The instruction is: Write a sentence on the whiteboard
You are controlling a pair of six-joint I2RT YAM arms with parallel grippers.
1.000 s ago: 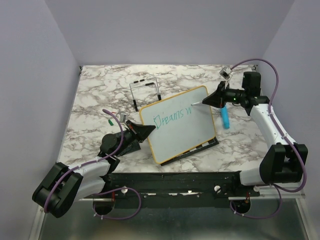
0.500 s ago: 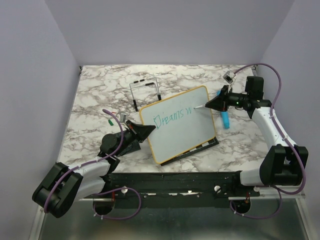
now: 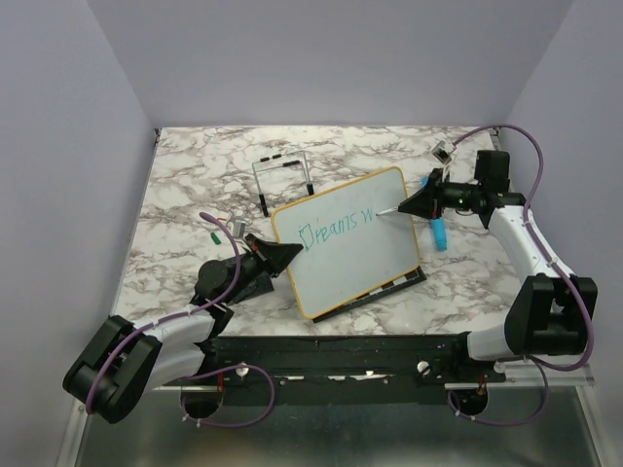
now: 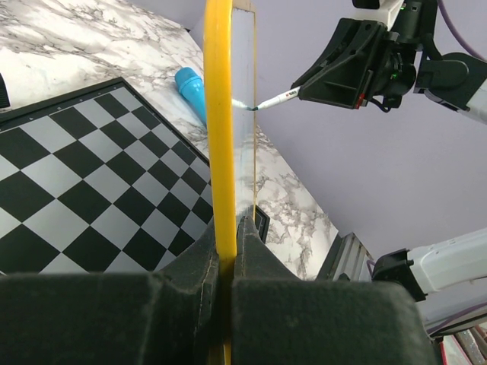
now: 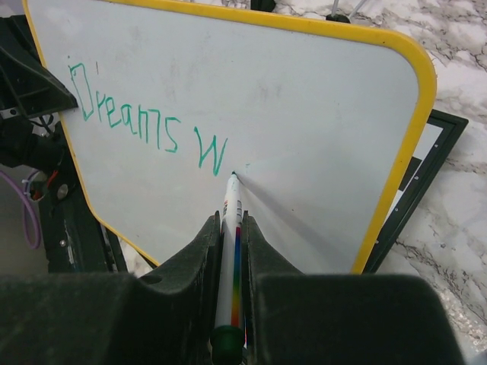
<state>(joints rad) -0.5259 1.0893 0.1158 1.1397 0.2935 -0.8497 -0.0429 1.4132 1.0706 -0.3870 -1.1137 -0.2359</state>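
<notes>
Right, the whiteboard (image 3: 348, 241) sits mid-table, tipped up at an angle off the marble table (image 3: 195, 175). The black-and-white chessboard (image 4: 84, 182) lies flat beneath it, one dark corner poking out past the board's lower right edge in the top view. Over on the left, the left gripper (image 4: 226, 237) has its jaws pinched tight on the board's yellow frame at the left edge. Its wrist camera looks straight along that rim, board seen edge-on, checkered squares spread out to one side. Now the right side: the right gripper (image 5: 230, 226) is clamped around a marker (image 5: 231, 199), a white barrel with a rainbow stripe. The fingers hug it on both sides and the pen points out ahead at the writing surface. And the tip is right at the board, just below and to the right of the last letter! The sentence (image 5: 144, 128) so far reads "Dreams w" in teal-green, with a boxy capital D, running across the upper part of the white face. A blue cylinder (image 3: 438, 233) lies on the table just beside the board's right edge, below the right gripper in the top view. Behind the board a thin wire stand (image 3: 282, 180) stands upright, and a small green piece (image 3: 213, 236) rests on the marble near the left arm.
</notes>
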